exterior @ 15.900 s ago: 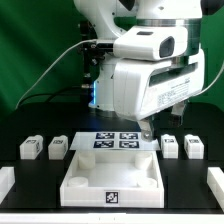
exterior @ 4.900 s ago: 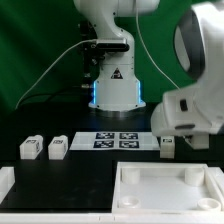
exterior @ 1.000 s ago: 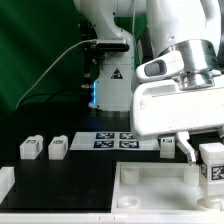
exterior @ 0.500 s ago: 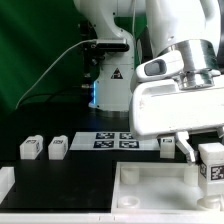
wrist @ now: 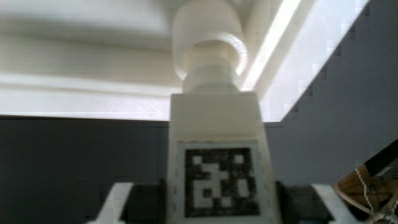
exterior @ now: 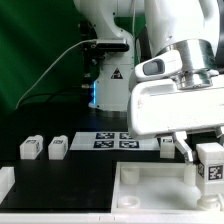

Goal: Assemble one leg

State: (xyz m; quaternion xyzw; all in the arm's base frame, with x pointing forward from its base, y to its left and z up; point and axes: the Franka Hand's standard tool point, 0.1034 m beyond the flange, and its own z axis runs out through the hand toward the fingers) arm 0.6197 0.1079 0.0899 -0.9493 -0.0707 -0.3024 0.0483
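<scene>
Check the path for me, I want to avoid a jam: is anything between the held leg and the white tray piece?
Nothing visible does. The gripper is shut on the leg, whose round end points straight at the tray piece in the wrist view. The other legs lie apart from it.

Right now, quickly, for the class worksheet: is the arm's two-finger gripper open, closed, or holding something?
Gripper: closed on the small white plastic block-like leg with a black-and-white square tag, gripped between both fingers.
</scene>
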